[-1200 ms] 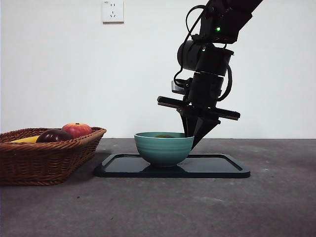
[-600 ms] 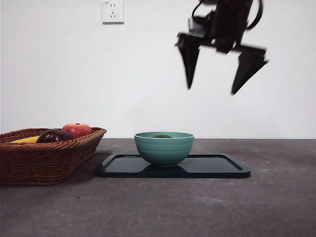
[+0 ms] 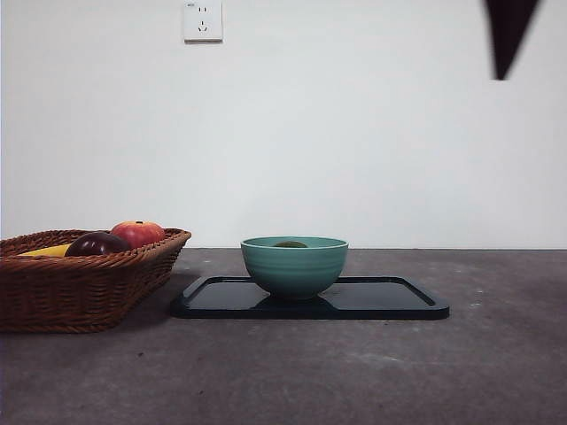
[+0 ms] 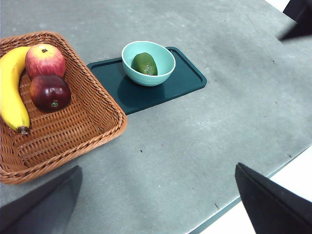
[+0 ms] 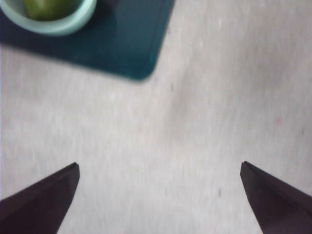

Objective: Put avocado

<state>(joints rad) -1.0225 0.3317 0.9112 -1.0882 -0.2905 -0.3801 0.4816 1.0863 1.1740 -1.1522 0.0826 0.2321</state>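
The avocado (image 4: 145, 64) is dark olive-green and lies inside the teal bowl (image 4: 147, 81), which stands on the dark tray (image 4: 168, 90). In the front view only the avocado's top (image 3: 291, 244) shows above the bowl's rim (image 3: 294, 266). My right gripper (image 5: 159, 164) is open and empty, high above the table to the right of the tray (image 5: 122, 44). The bowl (image 5: 53, 25) and the avocado (image 5: 46, 7) sit at a corner of its view. In the front view the right arm shows only as a black tip (image 3: 509, 35). My left gripper (image 4: 157, 166) is open and empty, high and well back from the bowl.
A wicker basket (image 3: 80, 288) stands left of the tray (image 3: 390, 301). It holds a red apple (image 4: 45, 60), a dark maroon fruit (image 4: 49, 92) and a banana (image 4: 12, 92). The table's edge runs near the left gripper.
The right gripper was down at the bowl a second ago. It has opened, risen and moved up to the right, nearly out of the front view. The avocado stays in the bowl.
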